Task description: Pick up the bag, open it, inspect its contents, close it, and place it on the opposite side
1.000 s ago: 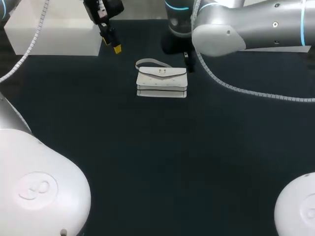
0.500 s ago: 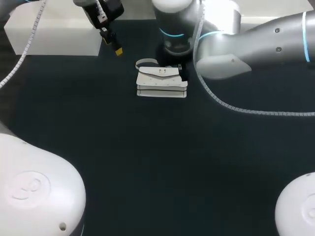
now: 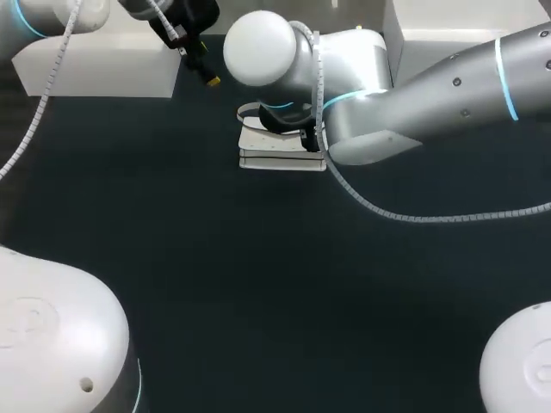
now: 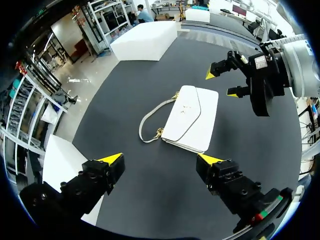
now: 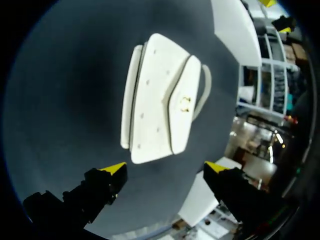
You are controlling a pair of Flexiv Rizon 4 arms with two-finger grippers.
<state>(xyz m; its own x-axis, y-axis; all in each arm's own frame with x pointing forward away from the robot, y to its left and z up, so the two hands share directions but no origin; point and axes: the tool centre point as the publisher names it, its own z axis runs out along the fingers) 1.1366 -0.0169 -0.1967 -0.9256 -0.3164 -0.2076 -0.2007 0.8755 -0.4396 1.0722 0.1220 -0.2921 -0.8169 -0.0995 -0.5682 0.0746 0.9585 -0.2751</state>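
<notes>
Left jaws and right jaws both stood open, gripping nothing. 1 white bag (image 4: 189, 117) lay flat on the dark desk (image 3: 258, 284) toward 12 o'clock, flap shut, its strap (image 4: 147, 117) looping out at the bag's 11 o'clock. The right arm (image 3: 413, 95) hung over the bag, with the left jaws off at its 10 o'clock.

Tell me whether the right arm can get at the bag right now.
Probably yes. The right arm hangs just above the bag with jaws open, nothing lies between them, and the left arm is off to the side.
</notes>
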